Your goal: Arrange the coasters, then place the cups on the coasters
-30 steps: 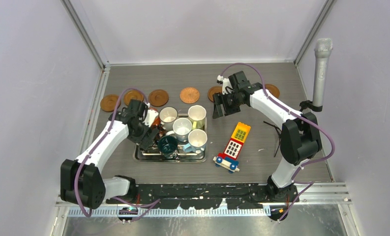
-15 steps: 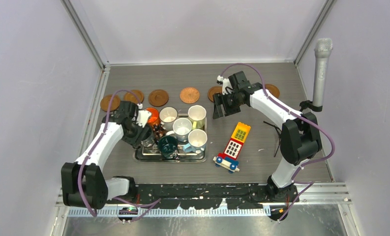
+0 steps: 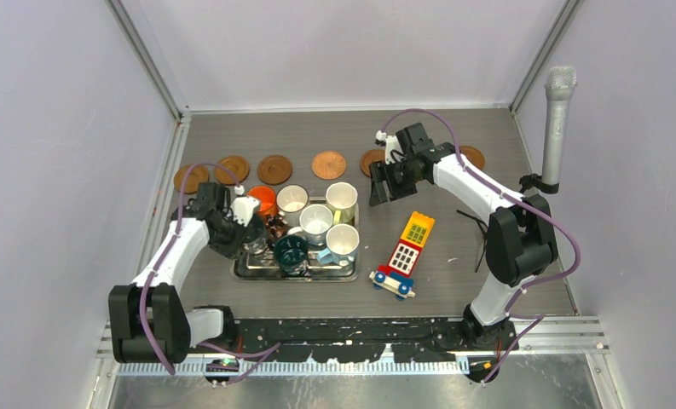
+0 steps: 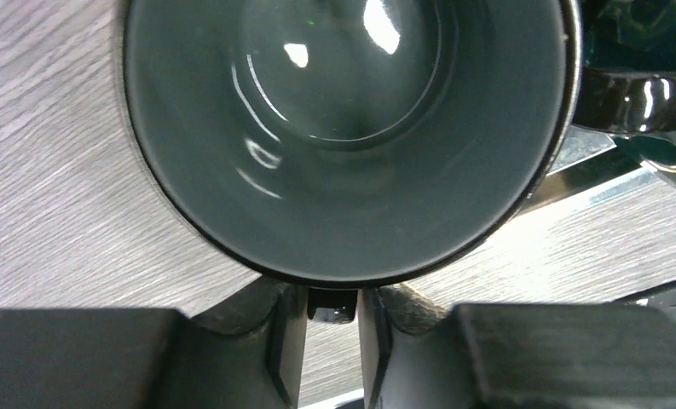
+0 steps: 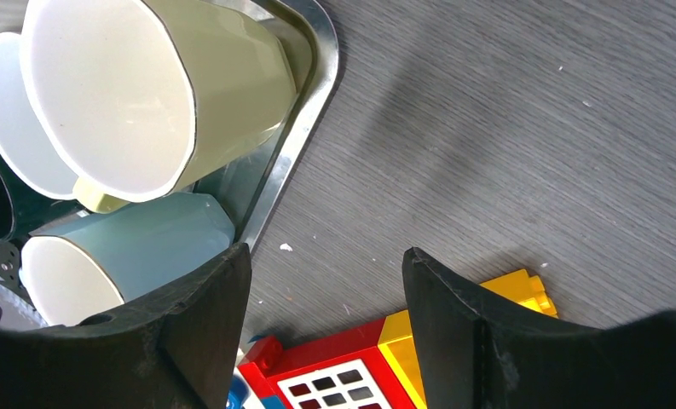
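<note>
The worktop [image 3: 453, 141] looks matt grey with a fine wood grain. The tray [image 5: 314, 102] is shiny, mirror-like metal. The dark cup [image 4: 343, 128] is glossy glazed, the coasters [image 3: 328, 164] dull brown wood, the toy [image 3: 407, 247] smooth plastic.

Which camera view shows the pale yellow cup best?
The right wrist view: the pale yellow cup fills the upper left, inside and outer wall both clear. The top external view shows it small, from above, in the metal tray. The left wrist view misses it.

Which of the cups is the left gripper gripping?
The dark grey cup beside the teal cup: the left gripper pinches its handle; no other cup is held.
</note>
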